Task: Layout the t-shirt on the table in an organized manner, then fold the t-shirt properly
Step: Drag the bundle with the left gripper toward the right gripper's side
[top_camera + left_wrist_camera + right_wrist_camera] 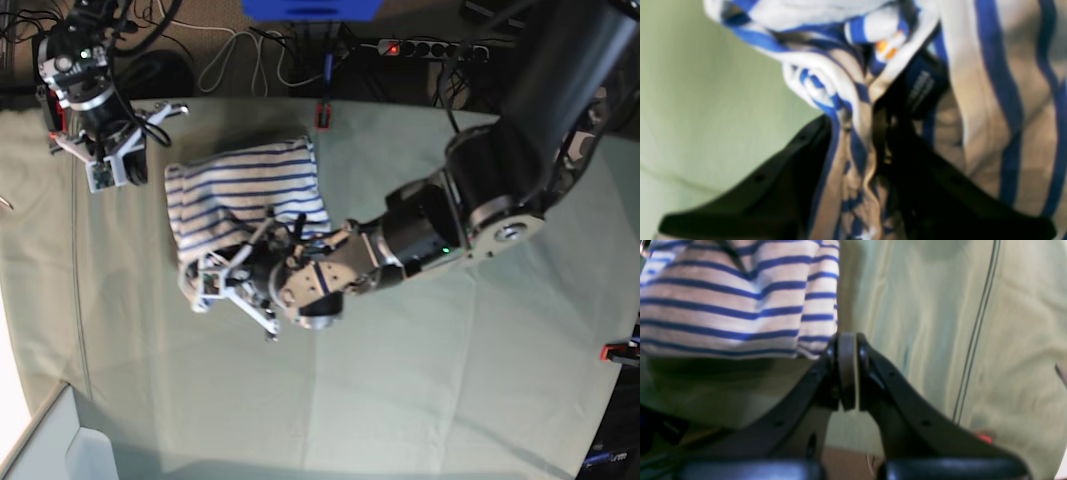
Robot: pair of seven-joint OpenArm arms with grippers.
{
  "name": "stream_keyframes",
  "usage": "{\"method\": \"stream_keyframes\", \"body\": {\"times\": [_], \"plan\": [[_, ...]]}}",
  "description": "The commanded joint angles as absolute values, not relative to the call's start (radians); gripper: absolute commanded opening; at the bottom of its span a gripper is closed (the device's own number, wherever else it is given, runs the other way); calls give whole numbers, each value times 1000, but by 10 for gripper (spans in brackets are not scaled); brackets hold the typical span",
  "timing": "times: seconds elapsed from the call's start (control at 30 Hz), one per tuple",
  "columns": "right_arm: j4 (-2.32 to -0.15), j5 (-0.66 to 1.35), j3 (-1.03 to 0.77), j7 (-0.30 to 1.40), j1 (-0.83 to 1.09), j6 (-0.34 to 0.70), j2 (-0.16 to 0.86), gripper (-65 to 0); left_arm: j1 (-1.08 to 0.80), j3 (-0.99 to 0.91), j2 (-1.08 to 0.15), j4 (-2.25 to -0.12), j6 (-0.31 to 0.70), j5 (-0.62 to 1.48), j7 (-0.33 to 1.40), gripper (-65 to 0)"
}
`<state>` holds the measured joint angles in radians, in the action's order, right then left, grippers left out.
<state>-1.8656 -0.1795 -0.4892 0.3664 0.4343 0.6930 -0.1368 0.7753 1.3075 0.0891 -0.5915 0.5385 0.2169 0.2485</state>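
Observation:
The t-shirt [245,195], white with blue stripes, lies bunched on the far left part of the table [450,380]. My left gripper [245,265] reaches across to its near edge. In the left wrist view the left gripper [863,123] is shut on a gathered fold of the t-shirt [987,100], with the dark neck tag [923,90] just beyond the fingers. My right gripper [128,160] sits off the shirt's far left corner. In its own view the right gripper [848,370] is shut with nothing between the pads, beside the t-shirt [723,306] edge.
A red-orange clip [323,115] sits at the table's far edge and another [615,350] at the right edge. A power strip [430,47] and cables lie beyond the far edge. A seam line [973,340] runs across the table cloth.

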Motion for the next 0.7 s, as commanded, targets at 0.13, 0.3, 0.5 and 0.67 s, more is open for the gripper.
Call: {"method": "stream_keyframes", "body": {"times": [0.13, 0.3, 0.5, 0.67], "plan": [[-1886, -166, -493, 341, 463, 698, -136, -650, 800, 1307, 128, -604, 552, 231, 222, -602], [-1886, -166, -493, 340, 478, 698, -136, -650, 802, 1307, 130, -604, 552, 231, 222, -601], [-1886, -166, -489, 338, 496, 698, -157, -650, 816, 1305, 127, -604, 550, 231, 223, -392], [-1886, -166, -493, 338, 496, 698, -157, -650, 819, 1196, 124, -605, 550, 231, 223, -218]]}}
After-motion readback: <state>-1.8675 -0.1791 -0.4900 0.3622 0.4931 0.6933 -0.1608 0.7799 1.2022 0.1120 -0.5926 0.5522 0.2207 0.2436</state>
